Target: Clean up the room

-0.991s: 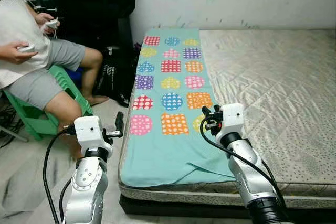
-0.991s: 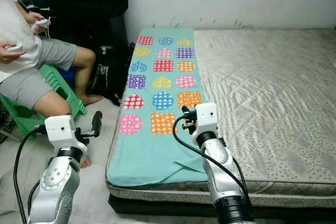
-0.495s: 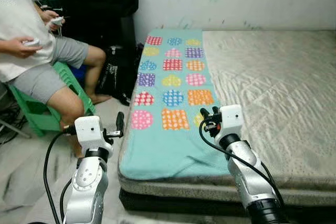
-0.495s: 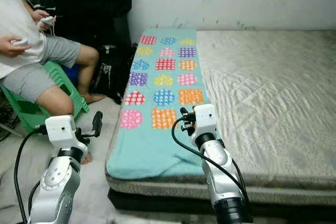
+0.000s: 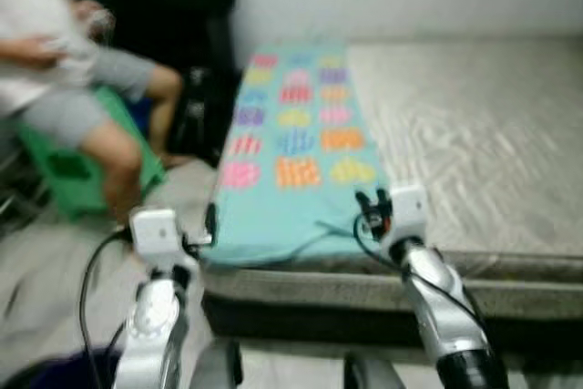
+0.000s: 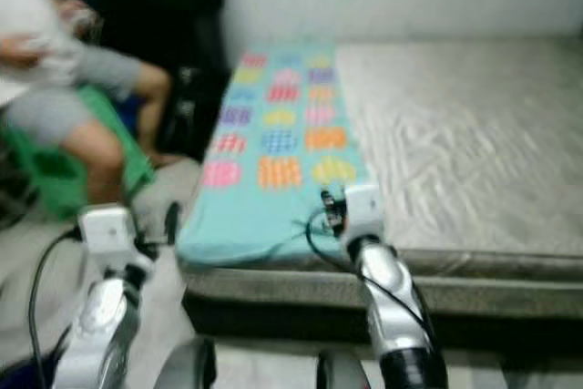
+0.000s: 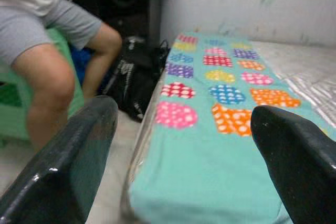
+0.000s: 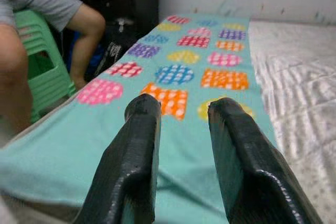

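Presently: teal blanket (image 5: pixel 291 152) spread along bed (image 5: pixel 474 125), long axis running away from robot. Right gripper (image 5: pixel 372 205) nearer, over its near hem, fingers narrowly apart. Left gripper (image 7: pixel 184 145) wide apart, beside bed edge.

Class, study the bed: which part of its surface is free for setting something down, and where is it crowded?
The bare quilted mattress, between the teal patterned blanket and the wall, is free. The floor beside the blanket is crowded by a seated person, a green stool and a dark bag.
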### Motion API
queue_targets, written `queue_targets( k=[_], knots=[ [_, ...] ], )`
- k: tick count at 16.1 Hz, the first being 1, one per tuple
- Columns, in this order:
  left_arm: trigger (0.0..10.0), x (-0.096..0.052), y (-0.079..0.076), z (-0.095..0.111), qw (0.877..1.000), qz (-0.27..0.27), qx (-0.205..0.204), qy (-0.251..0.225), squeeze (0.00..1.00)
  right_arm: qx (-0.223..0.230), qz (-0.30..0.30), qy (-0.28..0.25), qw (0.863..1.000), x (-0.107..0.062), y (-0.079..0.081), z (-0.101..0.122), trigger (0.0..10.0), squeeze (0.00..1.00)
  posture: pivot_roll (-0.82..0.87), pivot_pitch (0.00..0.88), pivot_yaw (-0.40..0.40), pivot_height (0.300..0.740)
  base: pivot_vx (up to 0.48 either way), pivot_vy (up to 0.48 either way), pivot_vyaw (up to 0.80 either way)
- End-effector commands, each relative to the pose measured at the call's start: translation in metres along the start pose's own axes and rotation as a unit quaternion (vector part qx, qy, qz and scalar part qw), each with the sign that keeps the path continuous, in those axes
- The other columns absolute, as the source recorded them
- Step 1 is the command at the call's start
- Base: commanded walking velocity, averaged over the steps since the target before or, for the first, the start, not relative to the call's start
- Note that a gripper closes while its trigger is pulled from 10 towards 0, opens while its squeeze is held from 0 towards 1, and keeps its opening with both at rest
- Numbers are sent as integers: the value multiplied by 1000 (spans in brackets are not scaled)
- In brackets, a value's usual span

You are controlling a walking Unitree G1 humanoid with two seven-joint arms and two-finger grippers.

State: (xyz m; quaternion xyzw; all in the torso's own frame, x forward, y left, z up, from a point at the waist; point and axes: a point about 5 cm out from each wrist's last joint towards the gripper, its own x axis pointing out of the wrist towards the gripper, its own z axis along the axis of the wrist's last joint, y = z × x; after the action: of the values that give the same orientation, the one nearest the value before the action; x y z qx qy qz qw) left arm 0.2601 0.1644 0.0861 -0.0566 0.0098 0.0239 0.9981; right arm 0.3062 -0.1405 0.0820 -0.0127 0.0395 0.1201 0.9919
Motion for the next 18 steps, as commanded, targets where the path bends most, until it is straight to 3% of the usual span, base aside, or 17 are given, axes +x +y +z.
queue_targets(
  k=[1,6,9,18],
  knots=[
    [10000,4,3,11,1000,0,2,-22,0,-4,13,-16,1000,6,5,10,10000,0,-147,0,55,618,0,0,0],
    [10000,-1,-2,10,1000,-14,-12,-24,0,-12,21,-20,1000,7,4,14,10000,0,-148,0,41,618,105,0,0],
    [10000,-7,-5,9,999,-25,-16,-17,0,-19,28,-20,999,3,6,13,10000,0,-148,0,38,618,307,0,0],
    [10000,-4,0,21,999,-32,-13,-20,0,-13,38,-21,999,2,13,13,10000,0,-132,0,46,618,353,0,0]
  ],
)
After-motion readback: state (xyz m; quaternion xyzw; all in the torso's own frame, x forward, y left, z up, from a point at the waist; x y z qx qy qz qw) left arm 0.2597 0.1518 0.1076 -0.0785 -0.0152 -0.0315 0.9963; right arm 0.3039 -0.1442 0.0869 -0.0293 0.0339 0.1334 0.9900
